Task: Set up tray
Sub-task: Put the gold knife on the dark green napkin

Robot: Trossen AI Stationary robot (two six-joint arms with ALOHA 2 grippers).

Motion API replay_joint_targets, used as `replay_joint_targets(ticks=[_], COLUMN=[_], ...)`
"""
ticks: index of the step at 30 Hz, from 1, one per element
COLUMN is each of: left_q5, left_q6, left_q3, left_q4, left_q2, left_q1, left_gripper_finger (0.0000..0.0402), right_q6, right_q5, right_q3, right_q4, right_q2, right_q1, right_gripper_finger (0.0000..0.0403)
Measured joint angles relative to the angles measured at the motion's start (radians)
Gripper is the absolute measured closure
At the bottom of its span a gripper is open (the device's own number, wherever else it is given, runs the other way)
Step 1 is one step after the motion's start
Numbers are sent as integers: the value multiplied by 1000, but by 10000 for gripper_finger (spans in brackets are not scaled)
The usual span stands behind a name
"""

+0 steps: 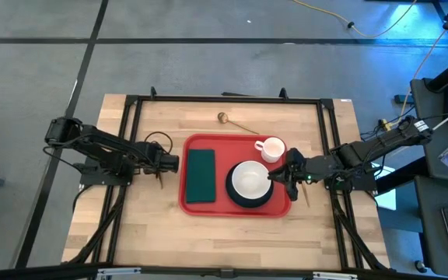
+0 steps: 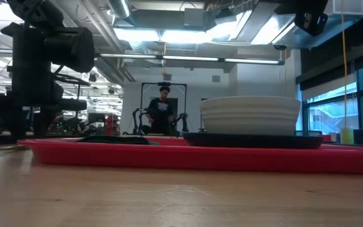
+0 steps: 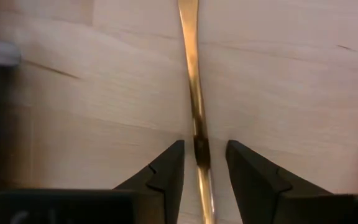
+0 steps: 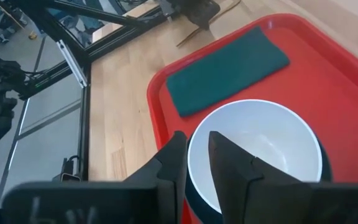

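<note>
The red tray (image 1: 216, 204) lies mid-table. On it rest a dark green cloth (image 1: 201, 175), a white cup (image 1: 271, 148) and a white bowl (image 1: 249, 179) that sits on a dark plate (image 2: 251, 140). My left gripper (image 3: 205, 155) points down just left of the tray. It is open, with one finger on each side of a thin gold utensil handle (image 3: 191, 74) that lies flat on the wood, and a gap shows on both sides. My right gripper (image 4: 197, 155) hovers above the bowl's right rim with its fingers a little apart and nothing between them.
A gold spoon (image 1: 225, 118) lies on the wood beyond the tray's far edge. Another thin gold utensil (image 1: 306, 194) lies right of the tray, near my right arm. A black frame (image 1: 131, 109) borders the table. A person (image 2: 162, 110) stands far off in the room.
</note>
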Motion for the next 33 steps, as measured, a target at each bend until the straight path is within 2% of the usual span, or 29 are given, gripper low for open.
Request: replay_joint_targets(ticks=[10,17,20,24,28,33], left_q5=[-71,-112,-169,-170,-193,-190], left_q6=[102,153,184,247,263,235], left_q3=[-2,24,87,182,275,307], left_q4=[28,13,18,33,67,208], left_q2=[3,-15,-51,-76,-78,-62], left_q1=[-2,-10,-15,-35,-67,-116], left_gripper_finger=[388,393,394,394,395,395], right_q6=[2,5,4,3,4,27], right_q5=[1,-1,-1,-2,-4,-4], right_q3=[0,0,0,0,0,0], right_q4=[-23,-35,-40,-42,-41,-41], right_q2=[0,0,0,0,0,0], right_q1=[0,0,0,0,0,0], right_gripper_finger=[332,332,332,332,332,332])
